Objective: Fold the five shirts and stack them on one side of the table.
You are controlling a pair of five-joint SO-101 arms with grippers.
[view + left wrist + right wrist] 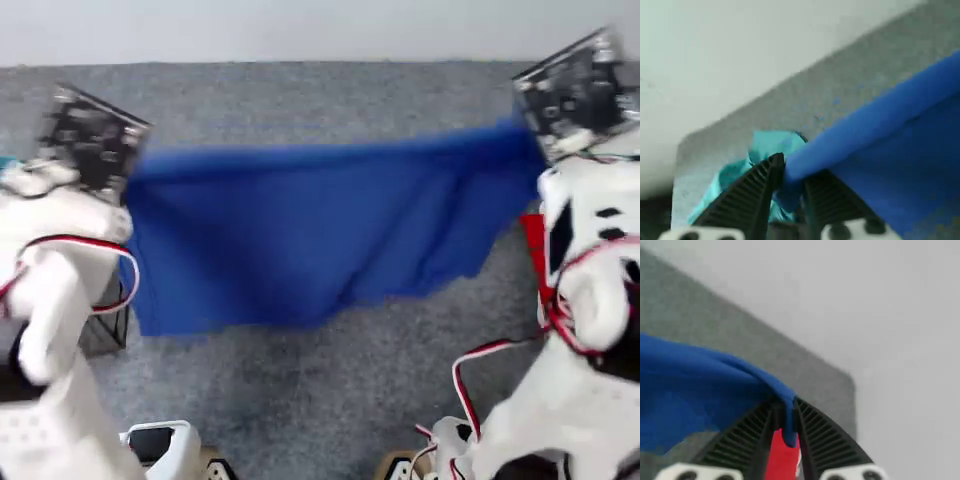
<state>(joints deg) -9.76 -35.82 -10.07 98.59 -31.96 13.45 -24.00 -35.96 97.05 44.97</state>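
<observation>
A blue shirt (320,235) hangs stretched between the two arms above the grey table (330,400), its lower edge draping down. My left gripper (790,187) is shut on the shirt's left corner (805,160), at the left of the high view. My right gripper (786,432) is shut on the right corner (785,400), at the right of the high view. A teal shirt (765,147) lies crumpled on the table beyond the left gripper. A red shirt (782,460) lies beneath the right gripper, and the red shirt (533,245) peeks out beside the right arm.
The grey felt table runs to a white wall (300,30) at the back. A dark wire frame (105,325) stands by the left arm's base. Open felt lies in front of the hanging shirt.
</observation>
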